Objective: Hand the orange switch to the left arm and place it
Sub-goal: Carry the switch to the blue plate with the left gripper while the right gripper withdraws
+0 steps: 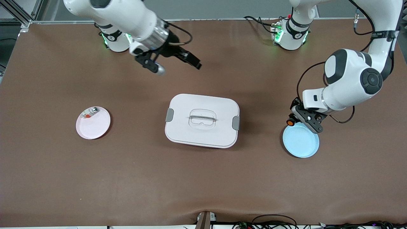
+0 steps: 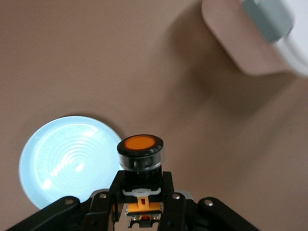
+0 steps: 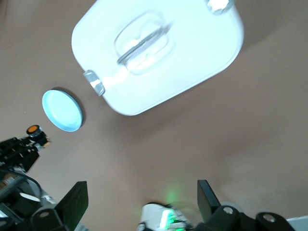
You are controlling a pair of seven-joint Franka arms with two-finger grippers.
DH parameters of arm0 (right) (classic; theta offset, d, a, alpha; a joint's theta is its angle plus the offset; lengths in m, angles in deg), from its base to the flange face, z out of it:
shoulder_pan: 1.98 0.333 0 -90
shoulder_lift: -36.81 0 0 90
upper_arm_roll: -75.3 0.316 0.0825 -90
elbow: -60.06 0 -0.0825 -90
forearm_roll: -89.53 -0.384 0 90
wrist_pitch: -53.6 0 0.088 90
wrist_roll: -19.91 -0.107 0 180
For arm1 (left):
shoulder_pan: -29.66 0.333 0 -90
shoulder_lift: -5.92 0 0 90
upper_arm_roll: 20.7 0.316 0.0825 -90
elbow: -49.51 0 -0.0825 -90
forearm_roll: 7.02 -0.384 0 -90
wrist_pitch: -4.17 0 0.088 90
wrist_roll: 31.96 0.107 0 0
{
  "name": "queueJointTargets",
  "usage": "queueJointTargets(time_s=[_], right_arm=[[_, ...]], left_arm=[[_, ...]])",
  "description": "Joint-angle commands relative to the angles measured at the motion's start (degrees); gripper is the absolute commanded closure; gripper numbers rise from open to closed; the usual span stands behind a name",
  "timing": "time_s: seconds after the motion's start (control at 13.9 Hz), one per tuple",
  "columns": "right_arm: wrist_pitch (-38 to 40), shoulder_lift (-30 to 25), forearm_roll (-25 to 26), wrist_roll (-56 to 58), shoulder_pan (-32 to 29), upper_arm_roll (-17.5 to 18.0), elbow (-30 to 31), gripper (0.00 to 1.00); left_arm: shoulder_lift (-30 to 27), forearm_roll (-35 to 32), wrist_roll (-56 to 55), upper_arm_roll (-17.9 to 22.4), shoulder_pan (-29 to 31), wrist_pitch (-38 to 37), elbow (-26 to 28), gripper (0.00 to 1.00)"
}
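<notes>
The orange switch (image 1: 290, 122), black-bodied with a round orange cap, is held in my left gripper (image 1: 294, 121), which is shut on it high in the air near the blue plate (image 1: 300, 140). The left wrist view shows the switch (image 2: 140, 156) upright between the black fingers (image 2: 167, 190), with the blue plate (image 2: 67, 161) below. My right gripper (image 1: 178, 65) is open and empty, up in the air over the bare table between the right arm's base and the white box (image 1: 202, 120). The right wrist view shows the box (image 3: 159, 53), the blue plate (image 3: 61, 110) and the switch (image 3: 33, 129).
A pink plate (image 1: 93, 122) toward the right arm's end holds a small silver-green part with an orange-white base (image 1: 90, 113). The white lidded box with grey clasps sits mid-table between the two plates. Cables lie along the table's near edge.
</notes>
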Motion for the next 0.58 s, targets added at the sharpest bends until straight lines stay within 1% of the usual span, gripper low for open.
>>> queueJointTargets(time_s=[0.0,0.14,0.22,0.36,0.5], right_arm=[[5.23,-6.06,3.22,10.45,-5.45,0.77,5.71,0.0],[11.04,-7.64,8.66,20.12,-9.5,0.77,5.53,0.0],[13.42,-8.44,10.6,24.86,-12.04,0.77,5.53,0.0],[17.29,-9.14,11.41,33.4,-17.58,0.77,5.18,0.0],[19.32,-9.76,14.47,42.18,-22.33,0.77,5.18,0.0]], left_arm=[[2.94,-6.51,5.4,-0.56,1.29,2.06,-1.61,1.0],[6.27,-6.88,14.26,-0.65,3.39,5.75,-1.61,1.0],[7.42,-6.97,18.22,-0.56,4.01,7.25,-1.61,1.0],[9.87,-7.06,25.25,-0.38,5.59,9.71,-1.52,1.0],[12.43,-8.63,33.08,-0.29,7.96,12.61,-1.61,1.0]])
